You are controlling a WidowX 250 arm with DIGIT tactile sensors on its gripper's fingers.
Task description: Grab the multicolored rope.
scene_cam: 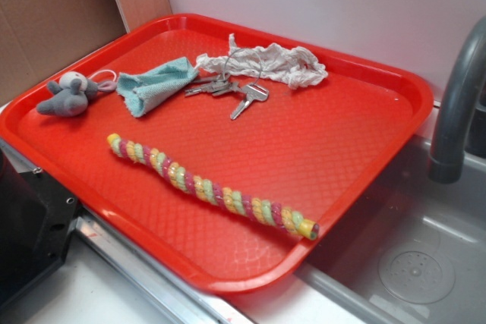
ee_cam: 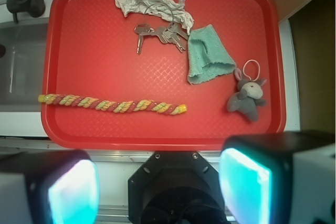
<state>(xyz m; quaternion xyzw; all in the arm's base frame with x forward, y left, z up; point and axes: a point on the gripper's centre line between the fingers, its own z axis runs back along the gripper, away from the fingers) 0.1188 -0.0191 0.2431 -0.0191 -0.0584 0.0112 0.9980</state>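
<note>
red tray (ee_cam: 94,30): multicolored rope (ee_cam: 113,104) lies well beyond spread, empty pincer (ee_cam: 157,192).

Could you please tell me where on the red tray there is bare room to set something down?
The red plastic tray is bare in a broad band between the twisted pastel multicolored rope and the metal keys, and along the faucet-side end. The far edge is crowded: crumpled white rag, keys, folded teal cloth, grey plush mouse.

I can read no text, label, brand or number anywhere; the keys (ee_cam: 160,34) above my multicolored rope (ee_cam: 113,105) may bear stamps, but they show too small to tell.
</note>
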